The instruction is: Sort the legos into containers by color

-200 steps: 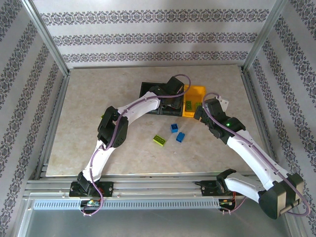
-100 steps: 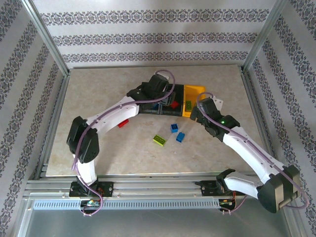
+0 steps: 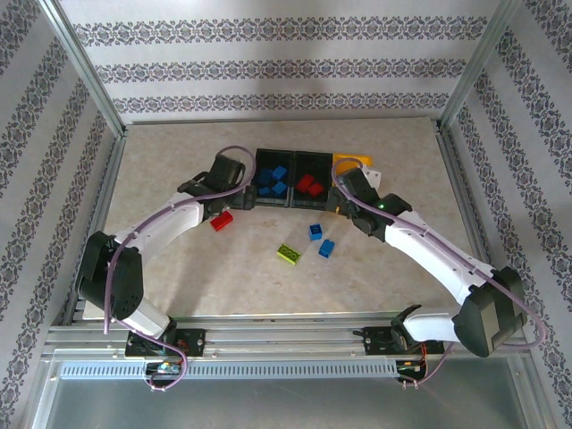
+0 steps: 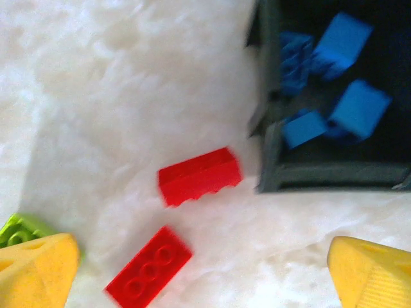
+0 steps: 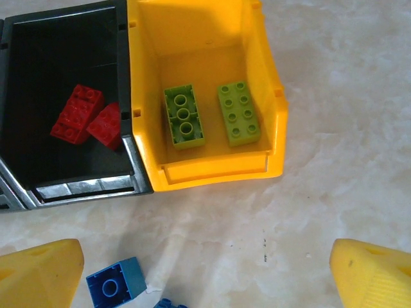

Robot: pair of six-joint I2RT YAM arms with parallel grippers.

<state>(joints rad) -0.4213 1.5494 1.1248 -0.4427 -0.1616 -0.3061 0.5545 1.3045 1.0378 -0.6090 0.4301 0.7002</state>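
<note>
Together, two lime studded legos (image 5: 183, 117) lie in the yellow bin (image 5: 192, 32), one studs-up, one upside down.

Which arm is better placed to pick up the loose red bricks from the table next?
Left. The left gripper, open, hangs directly above the two red bricks beside the black bin holding blue bricks. The right gripper is near the yellow bin, further away.

We see bright, even light in the top view, only soft shadows on the table (image 3: 268, 286). The left wrist view we find washed out and blurred, red bricks (image 4: 199, 176) smeared; the right wrist view is sharp, yellow bin (image 5: 199, 38) evenly lit.
</note>
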